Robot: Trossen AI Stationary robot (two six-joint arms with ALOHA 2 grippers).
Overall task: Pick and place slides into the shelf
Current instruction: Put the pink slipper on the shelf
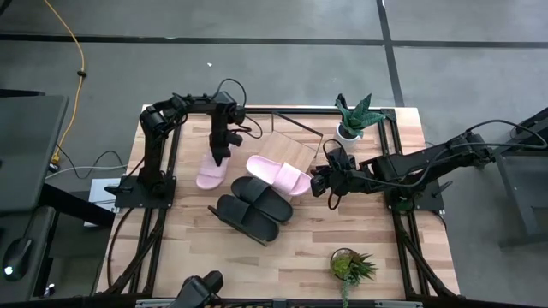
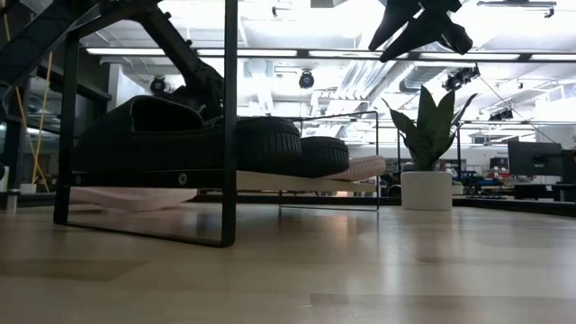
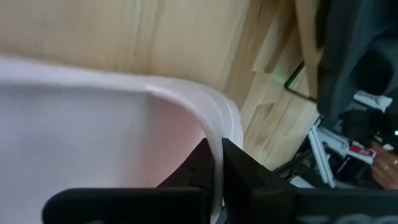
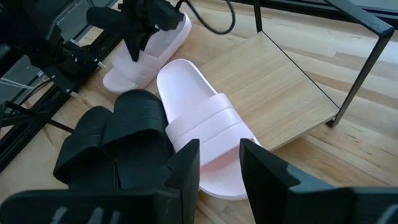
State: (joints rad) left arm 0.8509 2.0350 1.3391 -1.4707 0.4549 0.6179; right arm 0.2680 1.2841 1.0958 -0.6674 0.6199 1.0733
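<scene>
Pinching the rim of one pink slide (image 1: 211,171) near the table's left edge – left gripper (image 1: 221,156) clamped, likely for lifting toward the shelf (image 1: 289,152). Hovering over the other pink slide (image 4: 202,134), half on the shelf board – right gripper (image 4: 217,163) parted, empty.

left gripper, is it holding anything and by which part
Yes. The left gripper has its fingers shut on the thin edge of the strap of a pink slide. The right gripper is open above the other pink slide, holding nothing.
</scene>
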